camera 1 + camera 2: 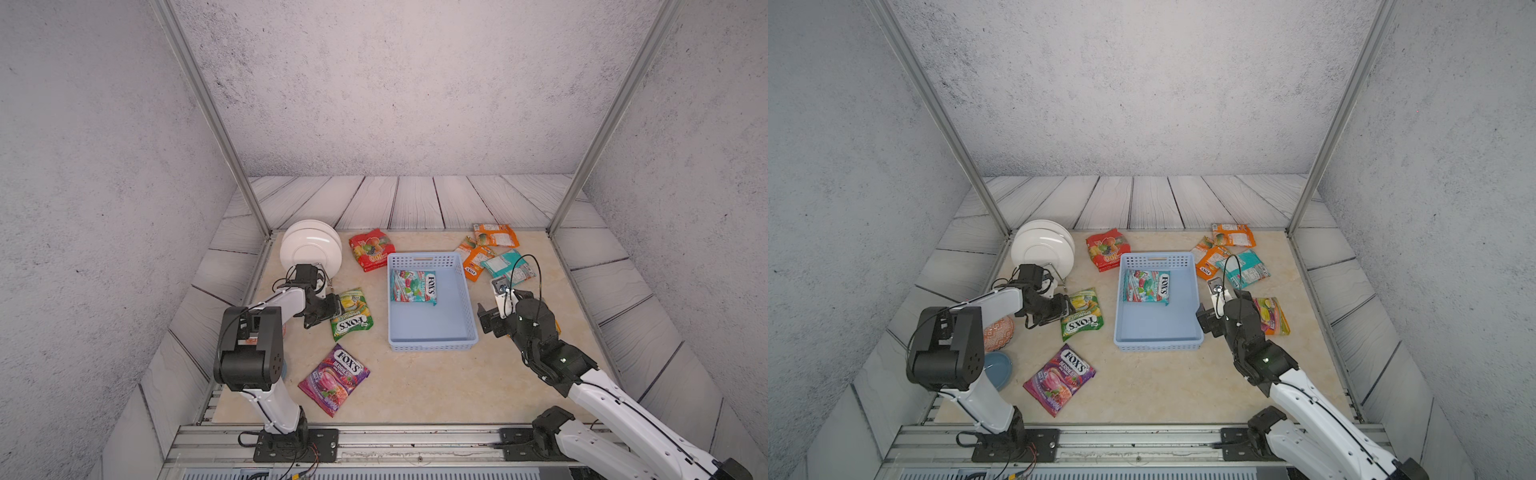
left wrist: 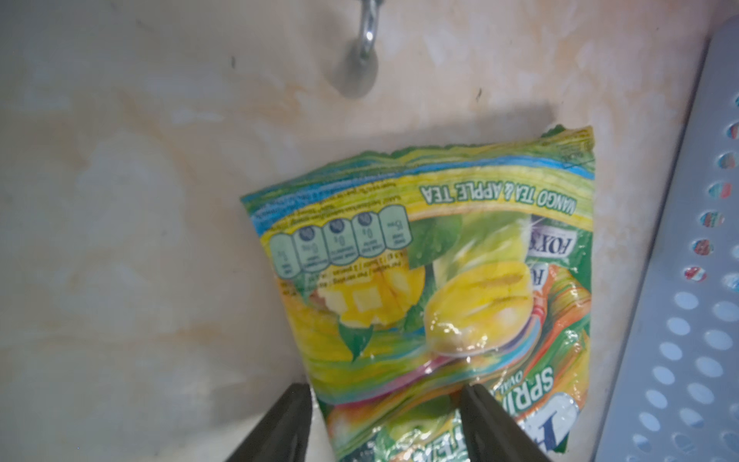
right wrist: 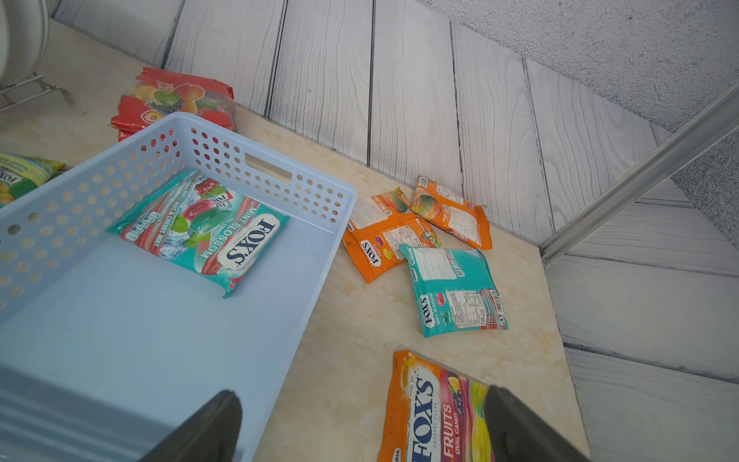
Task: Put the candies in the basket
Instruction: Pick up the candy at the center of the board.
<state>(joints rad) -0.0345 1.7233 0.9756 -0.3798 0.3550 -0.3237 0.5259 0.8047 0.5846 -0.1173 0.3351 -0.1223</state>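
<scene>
One teal bag [image 1: 413, 286] lies in the basket [image 1: 432, 345], in the middle of the table [image 1: 415, 386].
We see the left gripper [image 2: 384, 390] w/ fingers [image 2: 288, 424] apart at the edge of the green bag [image 2: 420, 304], left of the basket; prob. not pinching yet. The right gripper [image 3: 368, 424] is spread wide over an orange bag [image 3: 432, 400] by the basket's right side. More bags [image 1: 496, 235] lie near the table's back edge.

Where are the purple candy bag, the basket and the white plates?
purple candy bag [image 1: 334, 380]: in a top view, middle of its front.
basket [image 1: 441, 261]: in a top view, its far wall.
white plates [image 1: 309, 248]: in a top view, front plate's face.
</scene>
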